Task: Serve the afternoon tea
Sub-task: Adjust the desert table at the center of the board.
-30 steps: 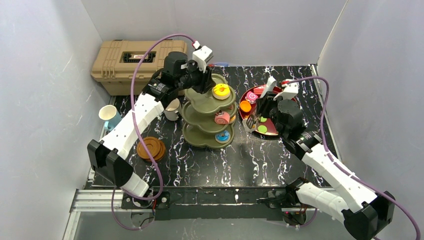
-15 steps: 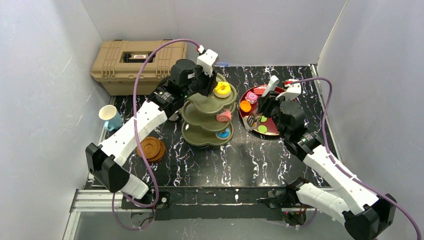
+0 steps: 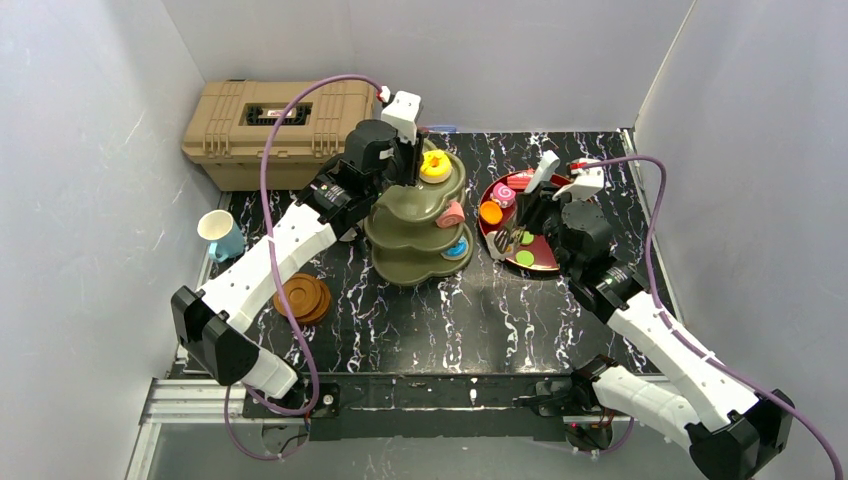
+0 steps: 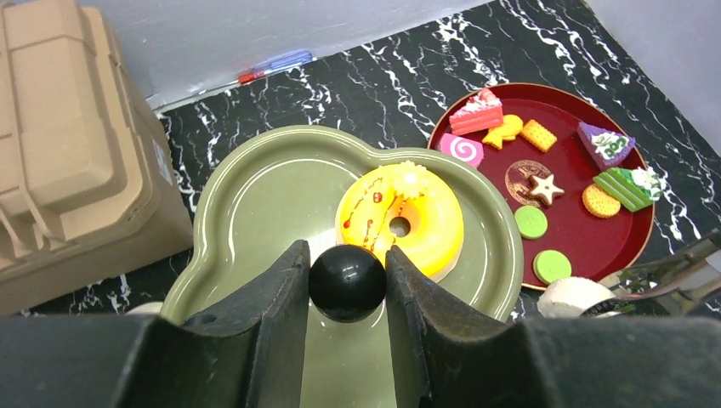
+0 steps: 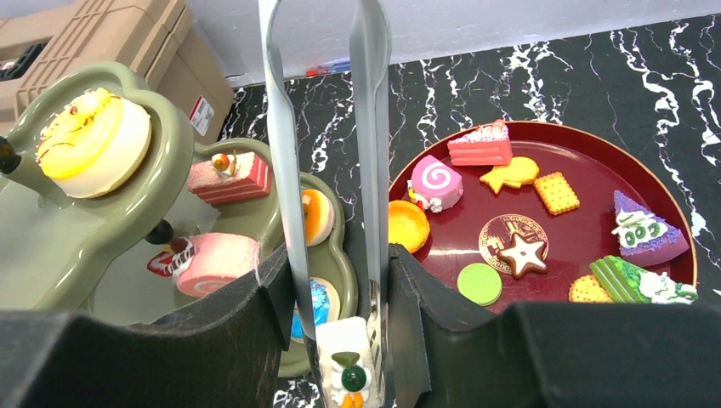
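Note:
The olive-green three-tier stand [image 3: 410,250] stands mid-table. My left gripper [image 4: 346,263] is shut on its black knob [image 4: 346,283], above the top tier, where a yellow donut [image 4: 400,223] lies. The lower tiers carry a red cake slice [image 5: 231,178], a pink roll [image 5: 223,262], an orange pastry [image 5: 316,212] and a blue donut [image 5: 325,304]. My right gripper [image 5: 336,272] is shut on metal tongs [image 5: 281,127], which pinch a white pastry [image 5: 349,361] between the stand and the plate. The white-and-blue cup [image 3: 218,232] and brown saucers [image 3: 303,297] sit at the left. The white mug is hidden.
The round dark-red plate [image 5: 680,229] with several toy pastries lies right of the stand. The tan toolbox [image 3: 270,115] stands at the back left, close behind my left arm. Grey walls enclose the table on three sides.
The stand tilted, then stood upright again and turned, so its pastries now sit further right and back. My left gripper stayed at its top. The right arm barely moved.

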Controlling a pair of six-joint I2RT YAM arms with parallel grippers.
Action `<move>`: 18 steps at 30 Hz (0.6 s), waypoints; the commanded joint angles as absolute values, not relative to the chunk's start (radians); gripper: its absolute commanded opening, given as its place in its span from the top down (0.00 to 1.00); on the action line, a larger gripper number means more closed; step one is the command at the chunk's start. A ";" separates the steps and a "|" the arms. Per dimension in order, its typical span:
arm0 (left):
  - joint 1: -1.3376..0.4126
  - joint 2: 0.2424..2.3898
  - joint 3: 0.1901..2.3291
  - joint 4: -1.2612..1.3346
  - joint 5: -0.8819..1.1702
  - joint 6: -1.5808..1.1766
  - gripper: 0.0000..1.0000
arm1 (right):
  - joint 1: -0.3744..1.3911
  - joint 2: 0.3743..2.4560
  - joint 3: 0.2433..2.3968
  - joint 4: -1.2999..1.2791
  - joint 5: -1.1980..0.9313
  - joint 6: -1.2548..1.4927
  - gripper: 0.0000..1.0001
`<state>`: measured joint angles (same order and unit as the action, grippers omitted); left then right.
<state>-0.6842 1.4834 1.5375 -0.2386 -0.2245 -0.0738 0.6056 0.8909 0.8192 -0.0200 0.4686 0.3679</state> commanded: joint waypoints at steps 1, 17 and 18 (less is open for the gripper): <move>-0.682 1.443 1.606 -0.209 -0.346 -0.156 0.97 | 0.612 0.863 0.819 0.073 0.488 0.371 0.88; -0.591 1.412 1.592 -0.256 0.103 -0.113 0.06 | 0.612 0.867 0.833 0.069 0.483 0.367 0.88; -0.568 1.403 1.586 -0.256 0.168 -0.101 0.06 | 0.612 0.866 0.834 0.068 0.484 0.367 0.88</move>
